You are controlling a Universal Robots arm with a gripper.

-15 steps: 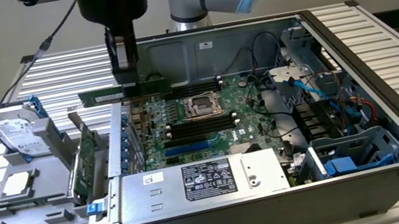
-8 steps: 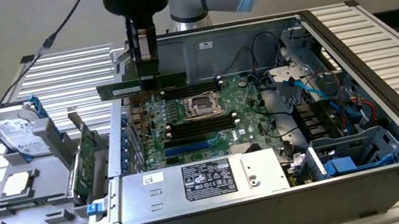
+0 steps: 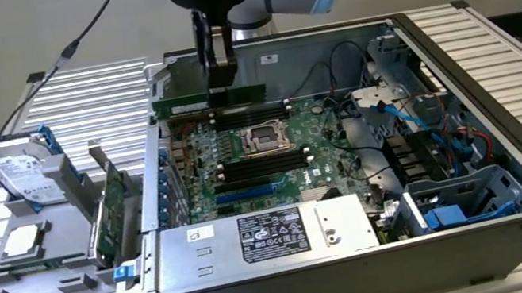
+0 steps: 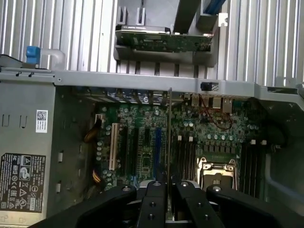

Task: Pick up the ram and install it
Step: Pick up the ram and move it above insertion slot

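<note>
The ram [image 3: 185, 106] hung clamped between the gripper's [image 3: 221, 82] fingers, edge down and level, probably to meet a slot squarely. Below the gripper lay the motherboard [image 3: 246, 185], with its memory slots [image 3: 262, 164], inside the open computer case [image 3: 476, 84].

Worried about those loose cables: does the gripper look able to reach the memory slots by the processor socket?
Probably yes. The gripper, shut on the ram, hangs over the open case; the slots below look bare, and the cables lie toward the exterior view's right.
</note>
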